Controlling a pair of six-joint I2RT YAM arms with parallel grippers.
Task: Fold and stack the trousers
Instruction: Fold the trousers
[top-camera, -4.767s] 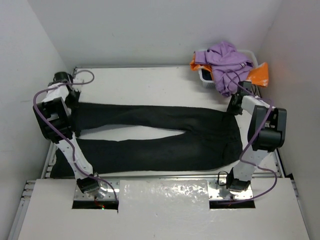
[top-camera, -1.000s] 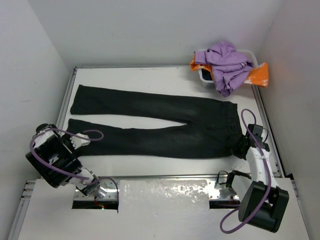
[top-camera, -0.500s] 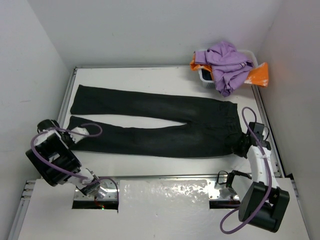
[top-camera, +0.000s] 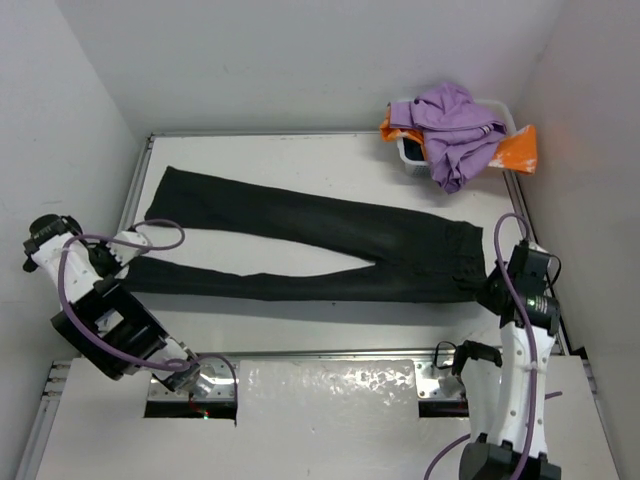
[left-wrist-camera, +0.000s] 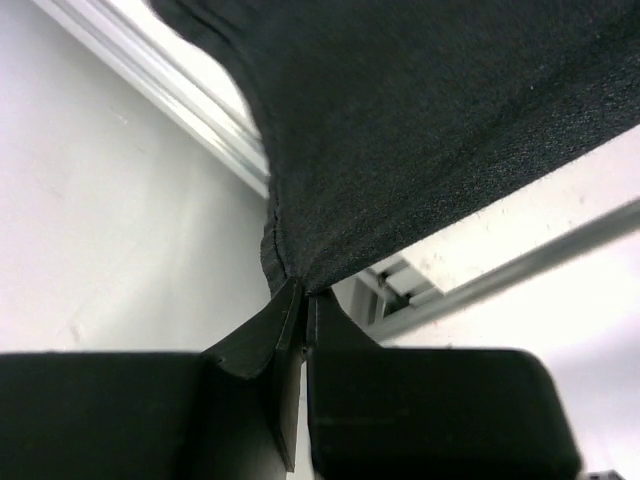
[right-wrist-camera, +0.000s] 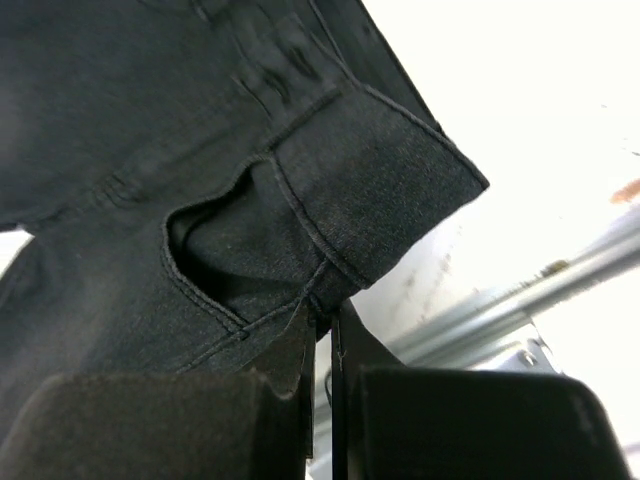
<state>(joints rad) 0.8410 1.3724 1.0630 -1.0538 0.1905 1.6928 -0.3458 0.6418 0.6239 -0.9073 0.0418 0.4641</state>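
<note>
while we held only thin edges, we logged trousers spread across table | left gripper clamped on hem | right gripper clamped on waistband corner | risk: uneven pull could slip fabric free

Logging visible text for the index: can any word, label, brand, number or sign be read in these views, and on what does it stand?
None can be read.
The trousers show only seams and stitching up close in the wrist views, with no tag or brand.
The purple garment, the orange cloth and the white basket show no print.
</note>
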